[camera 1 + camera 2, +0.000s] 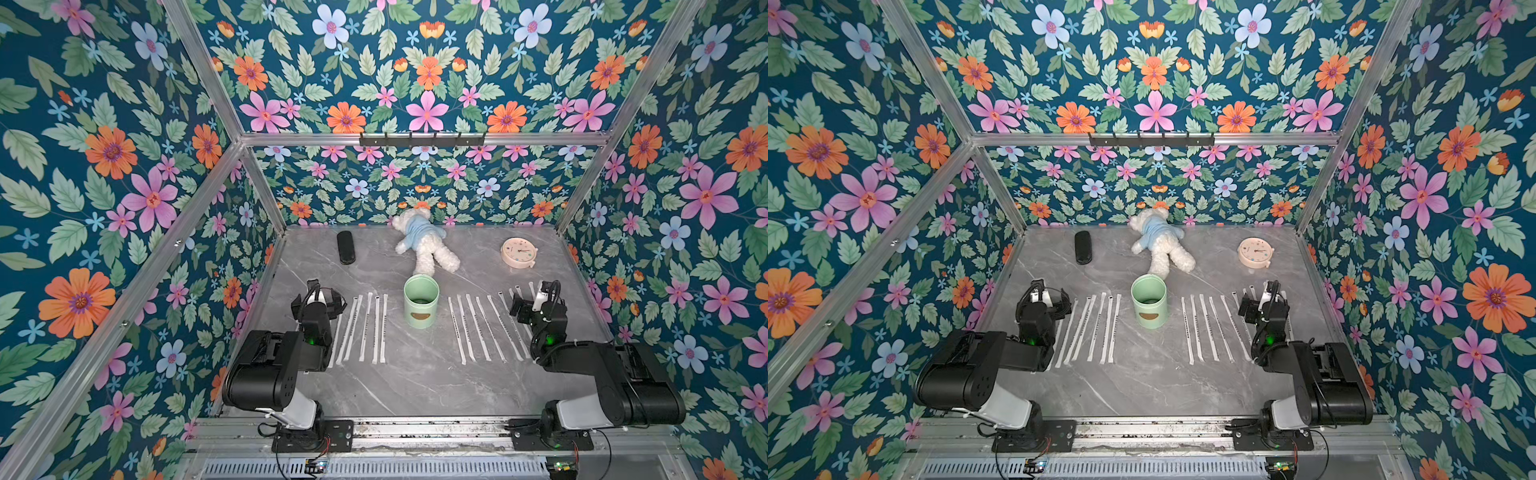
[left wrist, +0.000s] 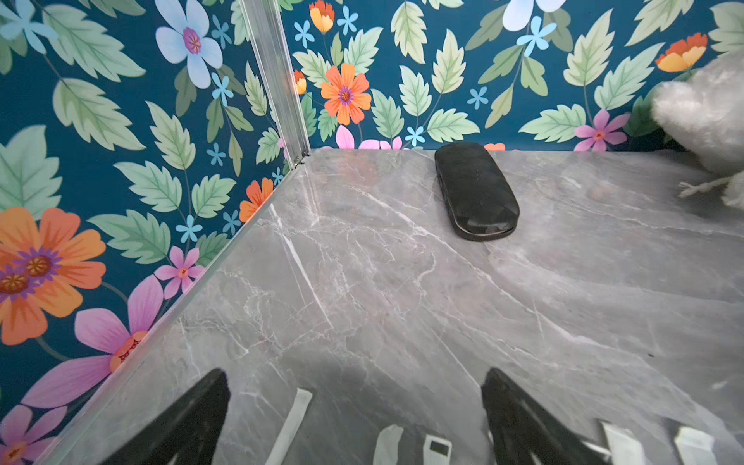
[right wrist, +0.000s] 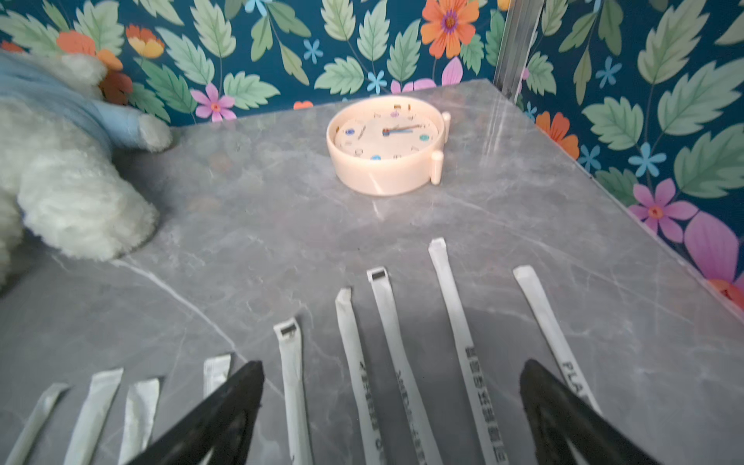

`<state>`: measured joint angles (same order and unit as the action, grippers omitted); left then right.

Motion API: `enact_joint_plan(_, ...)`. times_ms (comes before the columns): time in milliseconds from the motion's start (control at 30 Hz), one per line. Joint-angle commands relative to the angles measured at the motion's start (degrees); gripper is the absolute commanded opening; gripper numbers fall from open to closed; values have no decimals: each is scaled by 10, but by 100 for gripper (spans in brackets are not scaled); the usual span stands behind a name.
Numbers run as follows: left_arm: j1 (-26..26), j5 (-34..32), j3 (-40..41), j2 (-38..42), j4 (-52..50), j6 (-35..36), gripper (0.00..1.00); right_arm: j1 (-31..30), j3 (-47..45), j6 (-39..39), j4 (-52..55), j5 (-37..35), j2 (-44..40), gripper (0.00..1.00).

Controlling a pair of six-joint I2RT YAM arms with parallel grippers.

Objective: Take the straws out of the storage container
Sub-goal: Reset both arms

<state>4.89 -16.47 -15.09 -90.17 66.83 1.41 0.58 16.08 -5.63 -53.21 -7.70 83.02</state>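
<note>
Paper is your weak point now. The straws [image 1: 365,328] lie flat on the table [image 1: 415,386] in two loose rows. One row runs under the left hand [image 2: 356,374] and out toward the cup side of it, and the other does the same under the right hand [image 3: 392,365]. Both hands are spread wide and pinch nothing. The mint-green cup [image 1: 421,301] stands upright between the two hands, apart from both rows. From above its inside looks dark and bare, so I judge the emptying done or nearly so, though the very bottom is hard to read.

The likely trouble is a low sweep. If you drop or swing either hand, its black fingers [image 3: 225,402] would drag the wrappers lying beneath them, fan the rows out or crease them. The wrappers are thin, matte and light, with squashed ends and dark print. The table is a glossy grey marble pattern, so they should slide easily and give little edge to pinch. Reaching across toward the cup could tip it, since it is a smooth, thin-walled cylinder with a brown oval mark.

Beyond the right hand's tips sits a round pinkish plastic clock [image 3: 386,145], with a fuzzy white teddy bear [image 1: 424,245] off toward the cup side. Beyond the left hand lies a shiny black glasses case [image 2: 475,191]. All three are well apart from the rows.
</note>
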Motion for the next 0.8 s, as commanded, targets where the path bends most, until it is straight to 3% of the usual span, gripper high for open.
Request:
enact_joint_plan(0,-10,48,2,-25,83,-7,100,1,9,3,11,-2,-6,99)
enact_joint_plan(167,-20,55,-12,-14,27,-20,100,1,9,4,-1,-3,-2,99)
enact_joint_plan(767,-26,67,-16,-18,26,-22,100,1,7,7,-8,-2,1,99)
